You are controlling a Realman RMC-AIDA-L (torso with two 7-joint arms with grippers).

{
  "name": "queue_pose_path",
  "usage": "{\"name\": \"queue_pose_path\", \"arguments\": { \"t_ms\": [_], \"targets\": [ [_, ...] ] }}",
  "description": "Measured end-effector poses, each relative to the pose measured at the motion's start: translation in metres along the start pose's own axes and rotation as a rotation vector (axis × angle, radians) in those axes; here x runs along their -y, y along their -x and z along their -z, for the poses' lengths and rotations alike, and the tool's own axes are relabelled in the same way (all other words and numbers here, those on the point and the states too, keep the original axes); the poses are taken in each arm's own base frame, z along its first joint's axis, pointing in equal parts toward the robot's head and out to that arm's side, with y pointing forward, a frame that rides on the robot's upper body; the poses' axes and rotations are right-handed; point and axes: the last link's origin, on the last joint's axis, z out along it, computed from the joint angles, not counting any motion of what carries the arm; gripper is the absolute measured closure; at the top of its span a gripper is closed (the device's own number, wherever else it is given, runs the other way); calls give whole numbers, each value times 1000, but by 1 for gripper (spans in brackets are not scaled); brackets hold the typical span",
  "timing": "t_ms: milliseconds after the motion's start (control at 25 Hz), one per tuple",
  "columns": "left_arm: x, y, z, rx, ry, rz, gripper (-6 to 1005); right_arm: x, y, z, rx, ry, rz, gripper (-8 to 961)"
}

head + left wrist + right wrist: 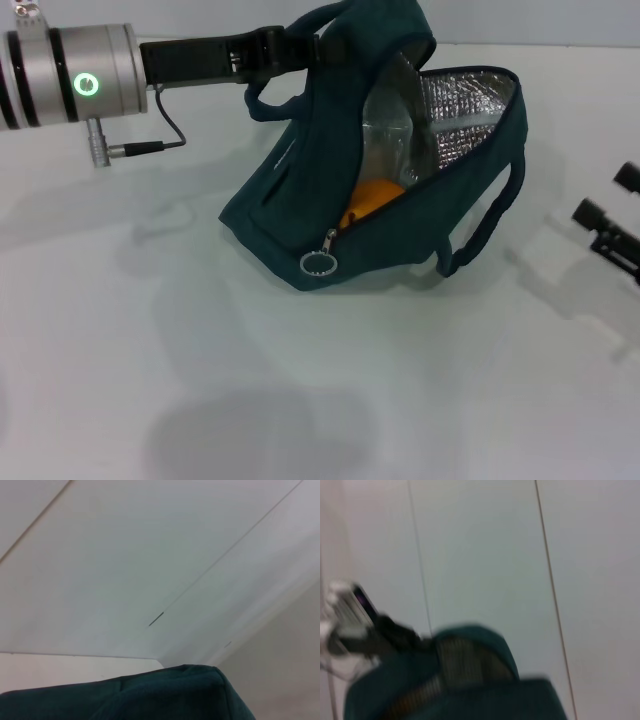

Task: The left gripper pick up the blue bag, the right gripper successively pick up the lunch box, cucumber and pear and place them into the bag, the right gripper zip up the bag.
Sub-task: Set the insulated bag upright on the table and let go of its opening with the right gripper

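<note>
The blue bag [300, 200] stands tilted on the white table, its mouth open and its silver lining showing. My left gripper [296, 50] is shut on the bag's top edge by a handle and holds it up. Inside the bag I see the orange pear [372, 198] and, above it, the clear plastic lunch box [385, 128]. The cucumber is hidden. The silver ring pull [318, 263] hangs at the low front end of the zipper. My right gripper [607, 196] is at the far right edge, open, apart from the bag. Bag fabric [150, 695] fills the left wrist view's lower part.
The white table [200, 380] stretches in front of the bag and to its left. A loop handle [490, 215] hangs off the bag's right side toward the right gripper. The right wrist view shows the bag [470, 680] and the left arm [350, 620], blurred.
</note>
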Motion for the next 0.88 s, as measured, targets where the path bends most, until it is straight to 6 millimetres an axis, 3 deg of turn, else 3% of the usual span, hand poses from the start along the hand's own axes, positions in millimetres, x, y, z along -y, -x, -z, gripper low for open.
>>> {"name": "queue_pose_path", "arguments": {
  "t_ms": [120, 400, 600, 760, 880],
  "targets": [
    [0, 1, 0, 0, 2, 2, 944, 3, -11, -21, -93, 7, 8, 224],
    [0, 4, 0, -2, 3, 11, 944, 8, -21, -68, -241, 33, 57, 230],
    [2, 9, 3, -4, -1, 24, 944, 31, -16, -89, -289, -87, 96, 229],
    [4, 15, 7, -5, 0, 37, 944, 51, 5, -80, -135, -229, 97, 229],
    [5, 18, 10, -10, -3, 45, 944, 52, 26, -53, 74, -292, 130, 229]
  ]
}}
